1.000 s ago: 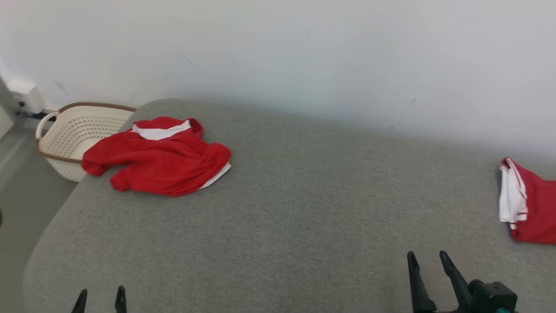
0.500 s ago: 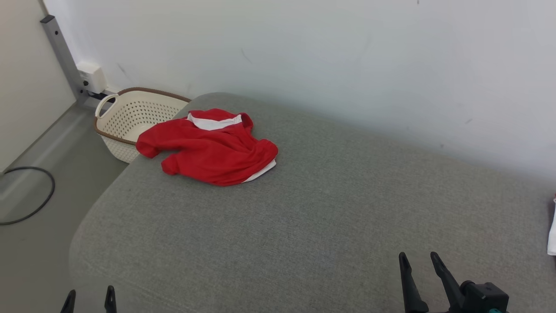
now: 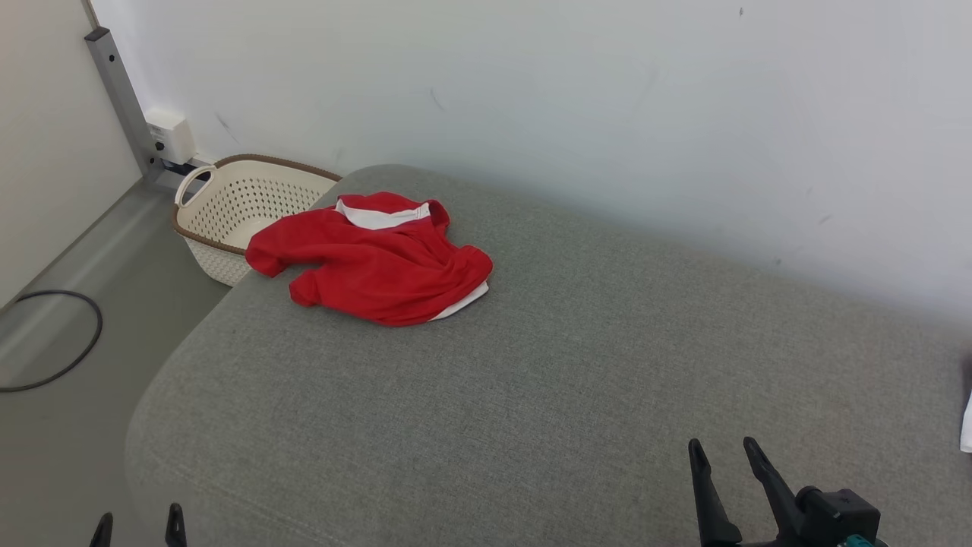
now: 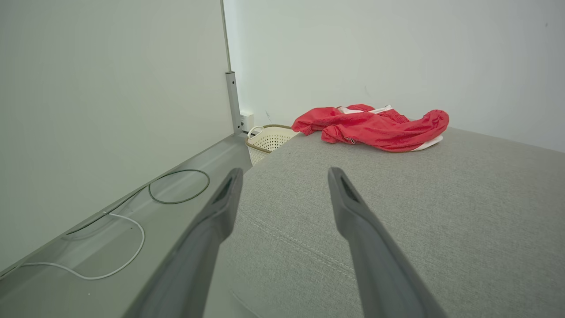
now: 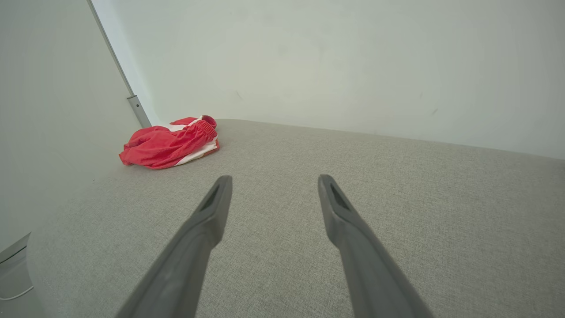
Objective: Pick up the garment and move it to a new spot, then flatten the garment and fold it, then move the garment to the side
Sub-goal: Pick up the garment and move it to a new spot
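A crumpled red garment [image 3: 376,258] with white trim lies on the far left part of the grey cushioned surface [image 3: 577,365], near the wall. It also shows as a red garment [image 4: 375,127] ahead in the left wrist view and a red garment [image 5: 170,143] far left in the right wrist view. My left gripper [image 3: 137,526] stands open at the surface's near left edge, well short of the garment. My right gripper [image 3: 720,453] is open at the near right, over bare fabric, holding nothing.
A cream perforated basket [image 3: 235,209] with a brown rim sits on the floor by the surface's far left corner. A black cable loop [image 3: 53,342] and a white cable [image 4: 114,260] lie on the floor. A sliver of white cloth [image 3: 967,425] shows at the right edge.
The head camera has swung left, so the whole picture shifted right and the second red garment slid out at the right edge. Both grippers stay open; the garment has not moved.
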